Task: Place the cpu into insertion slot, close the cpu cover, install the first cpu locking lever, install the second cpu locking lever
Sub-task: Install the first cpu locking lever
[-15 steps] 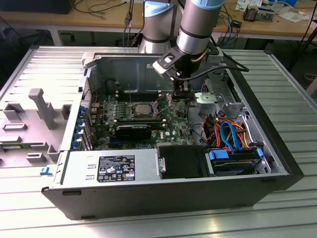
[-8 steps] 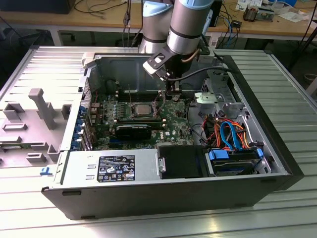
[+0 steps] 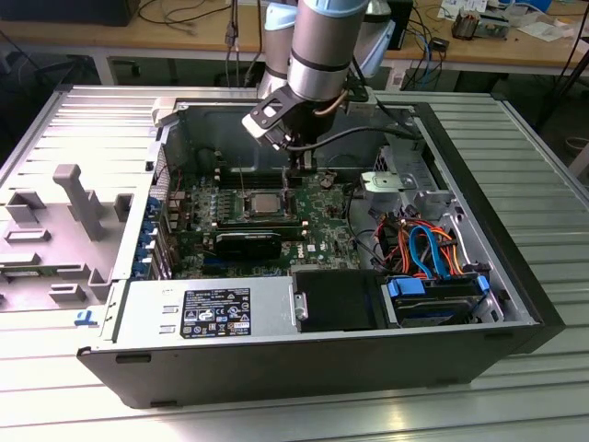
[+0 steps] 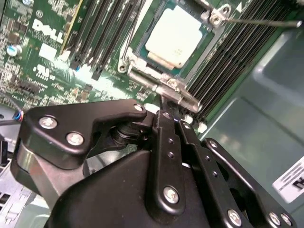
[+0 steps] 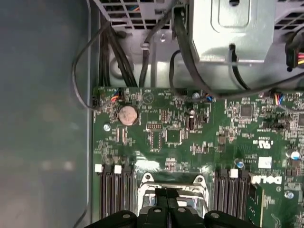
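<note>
One small cpu [image 4: 173, 35] sits flat in the insertion slot [image 3: 236, 206], with its dull silver top facing up. The cpu cover [image 4: 156, 80] looks like it is standing open, upright at one side of the chip. A thin lever rod [image 4: 256, 21] sticks out past one corner of the slot, so I think the work is at the cover and lever part, with the cpu step done. Any move here needs a slow, gentle touch, because the rod is thin and long black memory slots [image 4: 102, 33] crowd both sides on the green board [image 5: 180, 128]. The gripper [image 4: 173, 121] has its fingers pressed close together and holds nothing I can see. Its tip hangs just beside the hinge edge of the cover. The arm [image 3: 322, 46] reaches straight down from above into the open computer case [image 3: 515, 230].
</note>
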Motion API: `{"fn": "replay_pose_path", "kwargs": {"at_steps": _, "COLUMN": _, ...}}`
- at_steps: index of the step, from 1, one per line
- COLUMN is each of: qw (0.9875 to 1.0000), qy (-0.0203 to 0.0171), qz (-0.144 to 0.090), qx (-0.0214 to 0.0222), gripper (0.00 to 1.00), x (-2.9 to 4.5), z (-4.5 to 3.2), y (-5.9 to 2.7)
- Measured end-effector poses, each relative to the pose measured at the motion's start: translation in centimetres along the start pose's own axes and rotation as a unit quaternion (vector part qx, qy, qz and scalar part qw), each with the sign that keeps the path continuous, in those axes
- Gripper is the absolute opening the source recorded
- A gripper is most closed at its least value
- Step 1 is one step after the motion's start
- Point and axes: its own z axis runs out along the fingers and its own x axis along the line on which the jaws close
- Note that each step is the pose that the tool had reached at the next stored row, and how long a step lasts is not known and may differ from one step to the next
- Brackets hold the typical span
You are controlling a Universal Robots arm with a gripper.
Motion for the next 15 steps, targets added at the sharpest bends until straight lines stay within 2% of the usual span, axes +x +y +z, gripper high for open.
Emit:
{"fn": "replay_pose_path", "kwargs": {"at_steps": 5, "qw": 1.0, "qy": 0.0026, "qz": 0.0, "qx": -0.0001, "gripper": 0.11, "x": 0.03, "z": 0.23, "y": -1.28}}
{"fn": "replay_pose_path", "kwargs": {"at_steps": 9, "qw": 1.0, "qy": 0.0067, "qz": -0.003, "qx": -0.0001, "gripper": 0.11, "x": 0.01, "z": 0.9, "y": -2.68}}
{"fn": "replay_pose_path", "kwargs": {"at_steps": 15, "qw": 1.0, "qy": 0.0076, "qz": -0.006, "qx": 0.0, "gripper": 0.11, "x": -0.28, "z": 2.4, "y": -4.58}}
